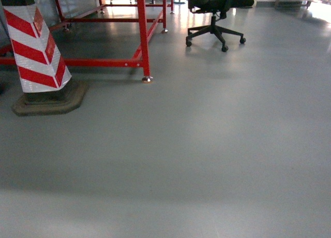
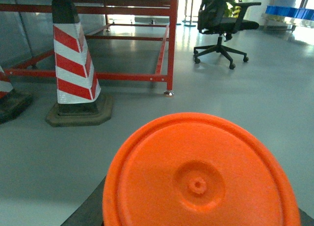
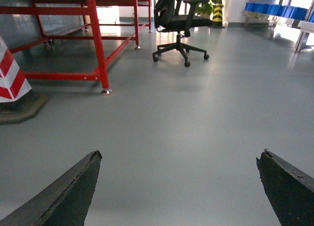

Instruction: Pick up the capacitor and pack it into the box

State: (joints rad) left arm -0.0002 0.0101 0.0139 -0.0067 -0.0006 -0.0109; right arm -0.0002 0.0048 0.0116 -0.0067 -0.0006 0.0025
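Looking out low over grey floor [image 1: 207,160] from the head camera. Up left, passing a red-and-white striped cone [image 1: 36,46] on its dark base, just beside a red frame [image 1: 142,36]. Further back, spotting a black office chair [image 1: 214,15]. No sign of box in any of the three views.

Down the left wrist now: staring straight at an orange disc [image 2: 198,177], round, rimmed, dimpled at the middle, filling the lower frame. Left gripper partly closed on that disc, showing past it as a dark edge [image 2: 86,211].

Over to the right wrist: right gripper [image 3: 179,186] spread wide, fingers [image 3: 68,196] at either lower corner, gripping nothing, framing only floor in the gap. Far back on the right, picking out blue bins [image 3: 274,10] in a row, too distant to read any contents.
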